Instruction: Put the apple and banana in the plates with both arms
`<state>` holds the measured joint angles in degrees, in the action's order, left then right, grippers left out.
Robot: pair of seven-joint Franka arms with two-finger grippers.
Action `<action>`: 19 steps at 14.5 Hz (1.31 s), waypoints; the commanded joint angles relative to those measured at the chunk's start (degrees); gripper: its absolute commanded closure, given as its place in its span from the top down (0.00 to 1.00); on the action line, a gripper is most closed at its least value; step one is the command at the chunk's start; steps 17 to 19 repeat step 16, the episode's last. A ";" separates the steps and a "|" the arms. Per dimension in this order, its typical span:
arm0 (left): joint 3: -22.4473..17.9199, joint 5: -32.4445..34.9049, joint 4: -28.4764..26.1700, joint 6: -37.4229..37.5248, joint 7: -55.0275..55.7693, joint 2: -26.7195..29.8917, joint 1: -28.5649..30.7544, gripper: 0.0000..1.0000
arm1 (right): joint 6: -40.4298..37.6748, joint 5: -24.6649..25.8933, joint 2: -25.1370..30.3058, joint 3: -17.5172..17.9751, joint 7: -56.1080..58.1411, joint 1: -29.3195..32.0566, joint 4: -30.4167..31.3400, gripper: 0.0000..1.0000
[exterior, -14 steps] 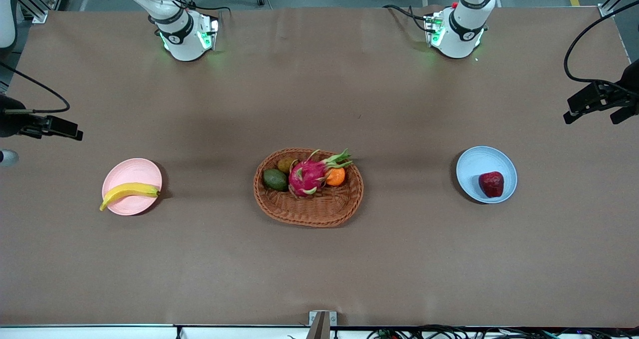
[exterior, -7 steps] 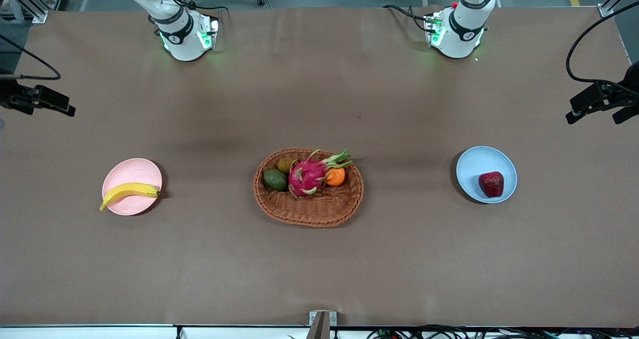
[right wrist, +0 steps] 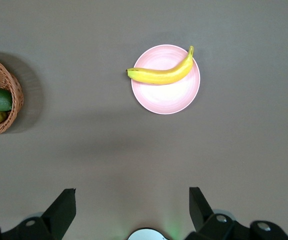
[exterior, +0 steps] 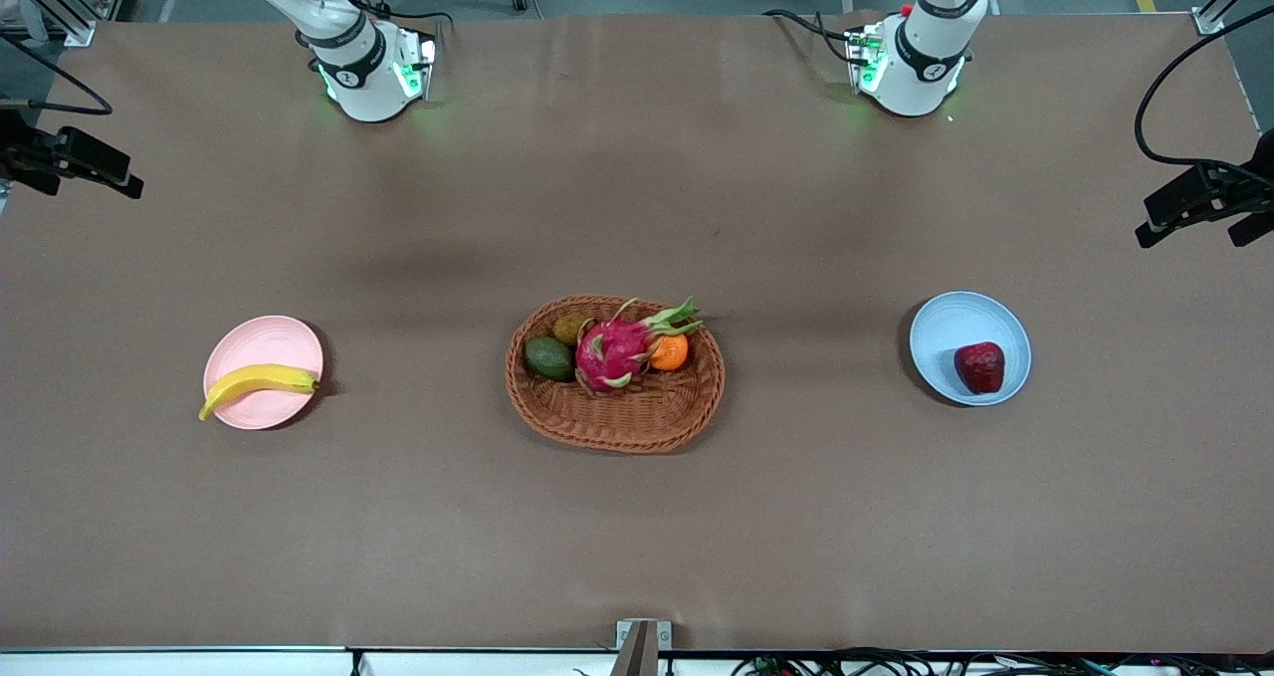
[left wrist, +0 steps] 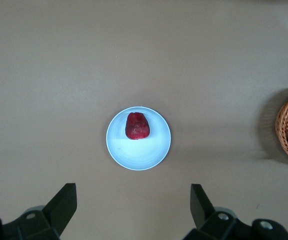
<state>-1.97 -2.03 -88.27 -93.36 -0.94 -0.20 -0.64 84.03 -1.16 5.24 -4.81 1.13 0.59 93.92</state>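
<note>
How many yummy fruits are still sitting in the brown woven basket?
4 visible: a pink dragon fruit with green scales in the middle, a small orange beside it, a green avocado and a brownish fruit toward the right arm's end. More may hide beneath.

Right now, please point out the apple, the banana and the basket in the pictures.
apple [exterior: 980, 367]: front view, middle of the fruit.
banana [exterior: 257, 380]: front view, middle of its curved body.
basket [exterior: 617, 425]: front view, bare woven floor near the rim.
</note>
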 commanded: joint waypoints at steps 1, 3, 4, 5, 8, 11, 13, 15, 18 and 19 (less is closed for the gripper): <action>0.04 -0.43 0.56 0.72 -1.08 0.02 0.29 1.00 | 0.70 0.90 1.53 -0.46 -0.87 -0.42 0.57 1.00; 0.04 -0.52 0.56 0.72 -1.08 0.11 0.37 1.00 | 0.35 0.99 1.53 -0.46 -0.69 -0.41 0.30 1.00; 0.04 -0.52 0.56 0.72 -1.08 0.11 0.38 1.00 | 0.08 1.07 1.53 -0.46 -0.25 -0.41 0.04 1.00; 0.04 -0.52 0.56 0.72 -1.08 0.02 0.38 1.00 | -0.09 1.08 1.53 -0.46 0.01 -0.41 -0.05 1.00; 0.04 -0.52 0.56 0.72 -1.08 0.02 0.29 1.00 | -0.88 3.18 1.53 -0.11 1.58 -0.68 -0.05 1.00; 0.04 -0.52 0.56 0.72 -1.08 0.11 0.38 1.00 | -1.85 2.75 1.62 -0.29 2.83 -0.68 -0.05 1.00; 0.04 -0.52 0.56 0.72 -1.08 0.11 0.29 1.00 | -2.11 1.87 1.62 -0.46 0.29 -0.59 -0.05 1.00; 0.13 -0.52 0.56 0.72 -1.08 0.11 0.29 1.00 | -2.82 0.55 1.70 -0.46 -0.34 -0.50 -0.05 1.00; 0.13 -0.52 0.56 0.72 -1.08 0.02 0.29 1.00 | -2.47 0.55 1.70 -0.46 -0.16 -0.50 -0.05 1.00; 0.13 -0.52 0.56 0.72 -1.08 0.02 0.29 1.00 | -2.47 0.55 1.70 -0.46 -0.16 -0.50 -0.05 1.00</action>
